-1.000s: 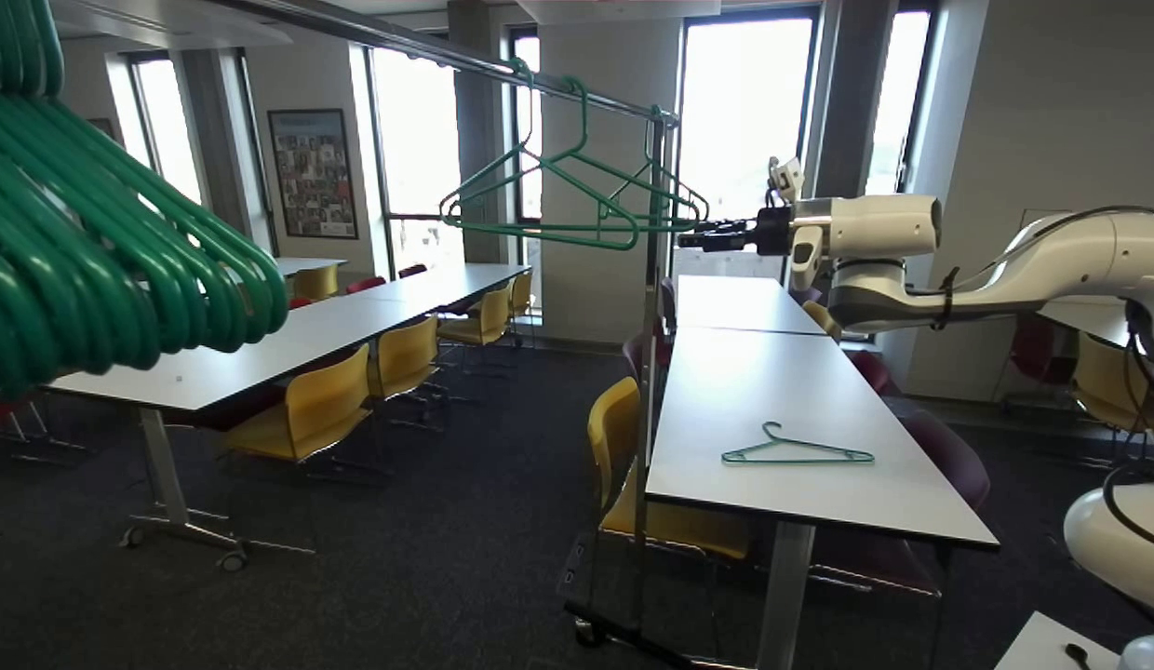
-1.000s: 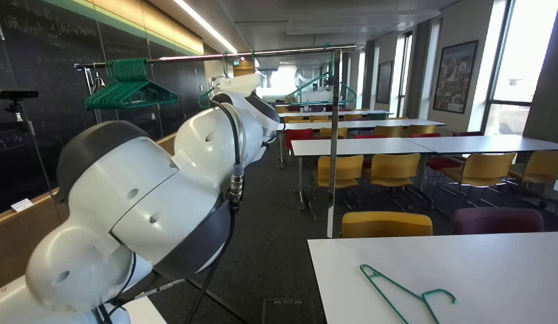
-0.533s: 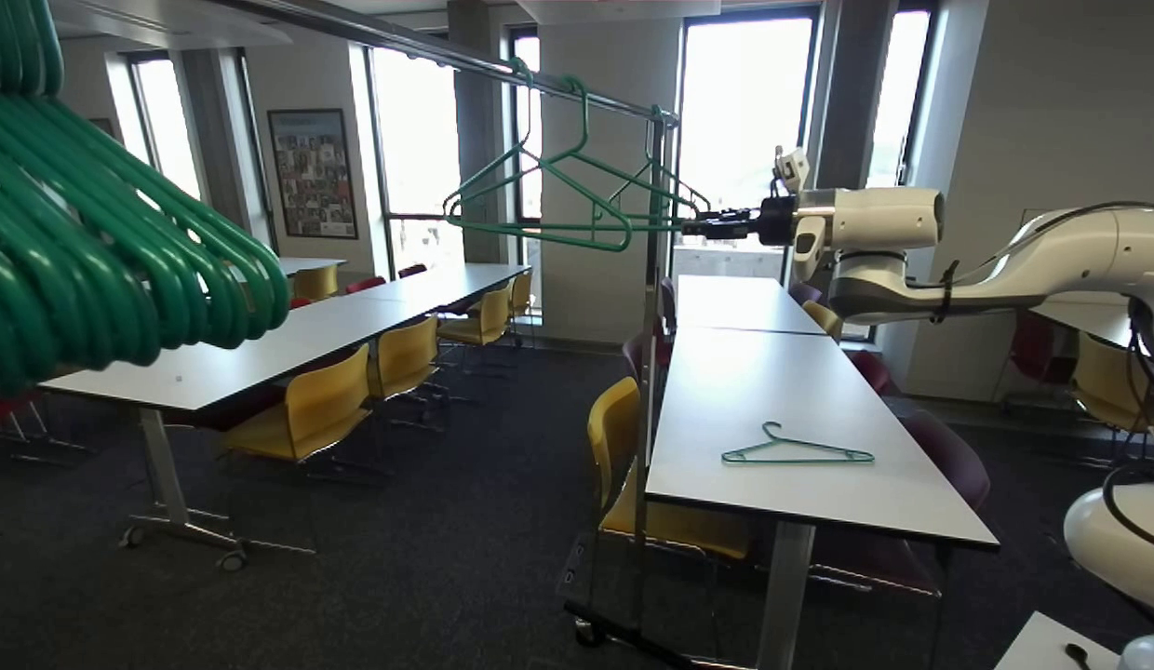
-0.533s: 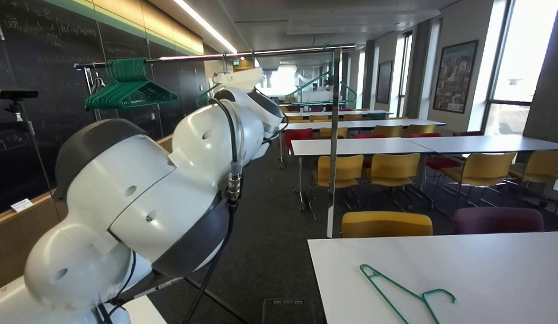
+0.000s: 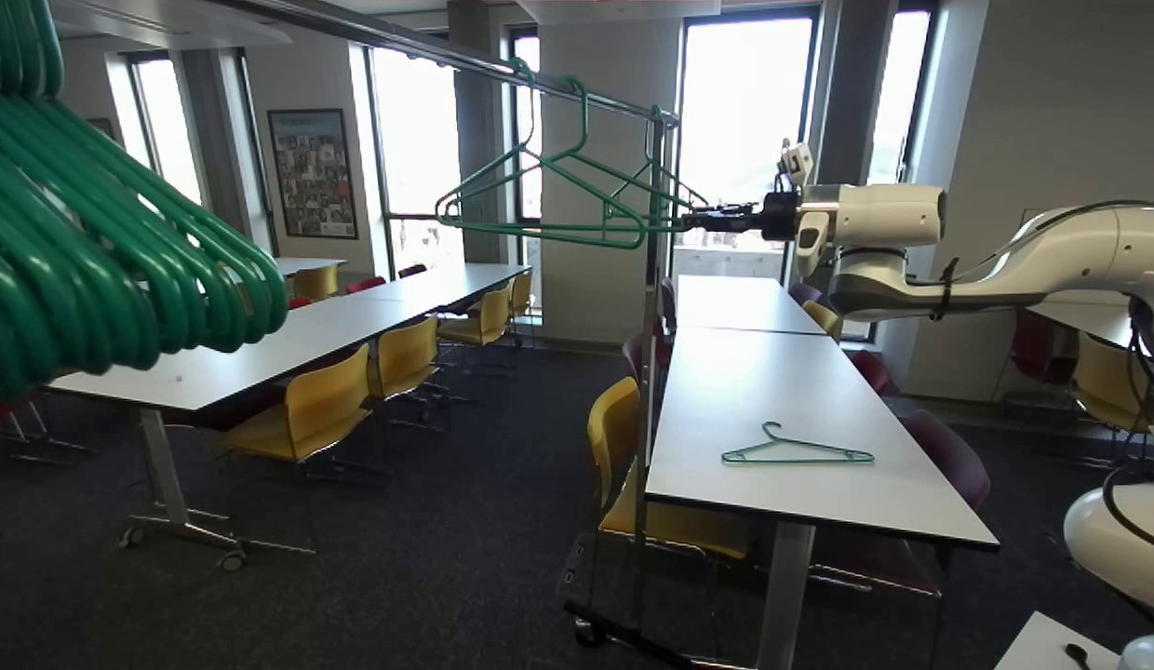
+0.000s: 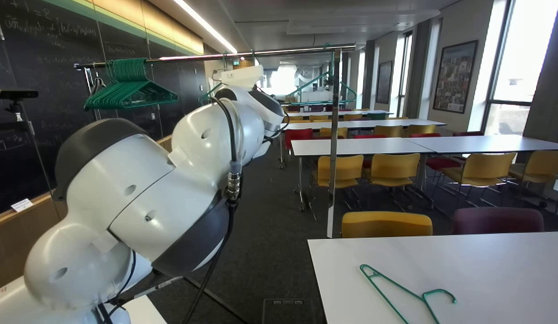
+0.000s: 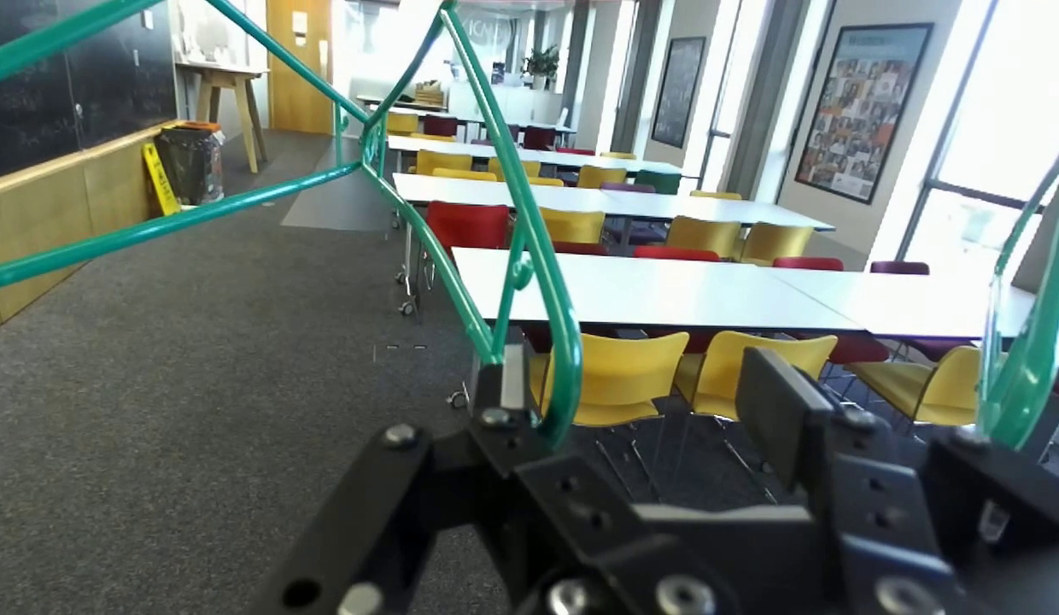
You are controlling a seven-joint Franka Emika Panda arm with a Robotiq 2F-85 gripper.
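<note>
The green hanger (image 7: 557,299) hangs higher than the tabletop (image 6: 499,270), its end just beside one of the fingers (image 7: 512,384), and look, those fingers stand apart! In an exterior view, a loose hanger (image 6: 423,297) lies toward the tabletop's left edge, and a metal post (image 6: 334,144) rises past the far edge.
</note>
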